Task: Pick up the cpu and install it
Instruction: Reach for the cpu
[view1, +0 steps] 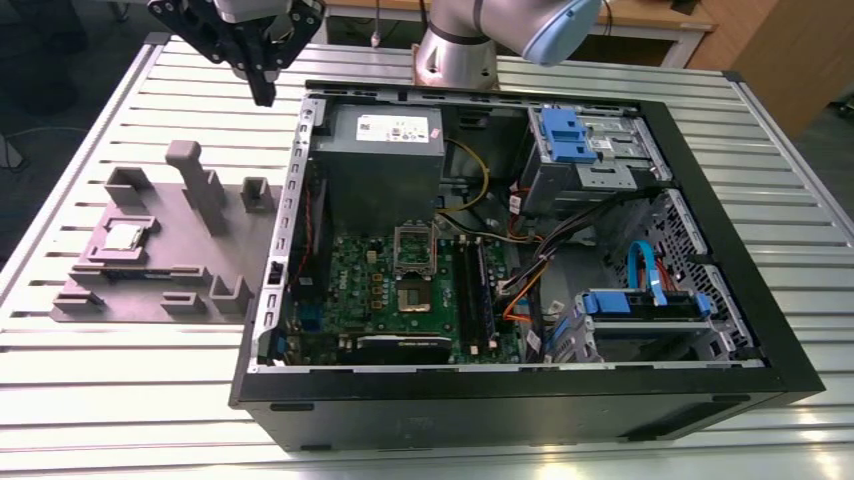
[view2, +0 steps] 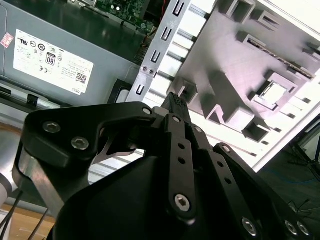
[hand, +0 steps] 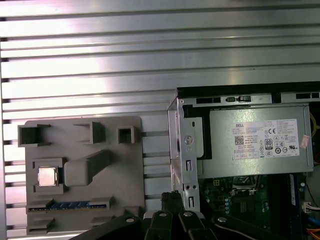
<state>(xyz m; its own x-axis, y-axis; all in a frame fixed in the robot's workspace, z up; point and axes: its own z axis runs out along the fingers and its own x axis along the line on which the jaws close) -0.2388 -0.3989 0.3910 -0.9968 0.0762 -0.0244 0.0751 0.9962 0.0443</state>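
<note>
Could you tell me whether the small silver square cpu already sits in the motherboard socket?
No, the silver square cpu lies in the grey plastic fixture beside the black computer case.

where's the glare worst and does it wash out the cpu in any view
First wrist view: a bright band of glare crosses the table slats, and the cpu shines pale but isn't washed out; second wrist view: the table past the grey fixture is blown out white; exterior view: glare on the nearest slats.
</note>
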